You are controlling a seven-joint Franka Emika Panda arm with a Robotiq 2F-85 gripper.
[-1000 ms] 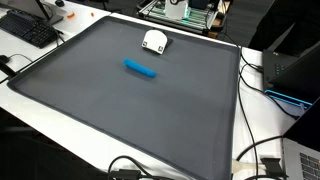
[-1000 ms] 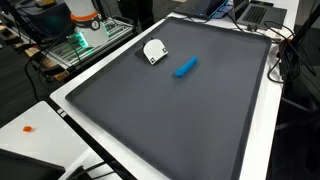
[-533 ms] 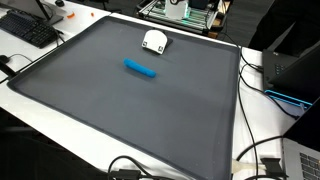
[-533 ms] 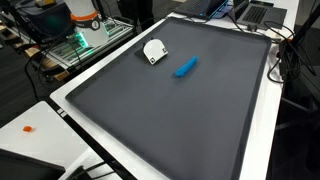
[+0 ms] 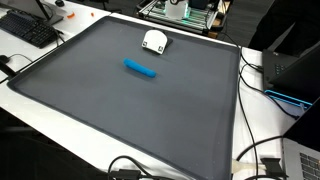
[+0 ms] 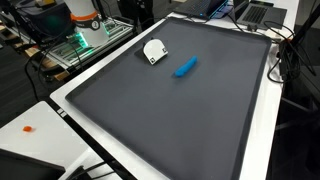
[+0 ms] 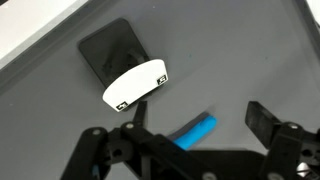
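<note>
A blue cylindrical stick lies on a large dark grey mat. A white curved piece sits a little behind it near the mat's far edge. In the wrist view, my gripper hangs high above the mat with its black fingers spread wide and nothing between them. The blue stick shows below the gap, and the white piece rests on a black square base beyond it. The gripper does not appear in the exterior views.
A black keyboard lies off one corner of the mat, and a metal equipment rack stands behind it. Cables trail along the white table edge. A laptop sits at a far corner, and a small orange bit lies on the table.
</note>
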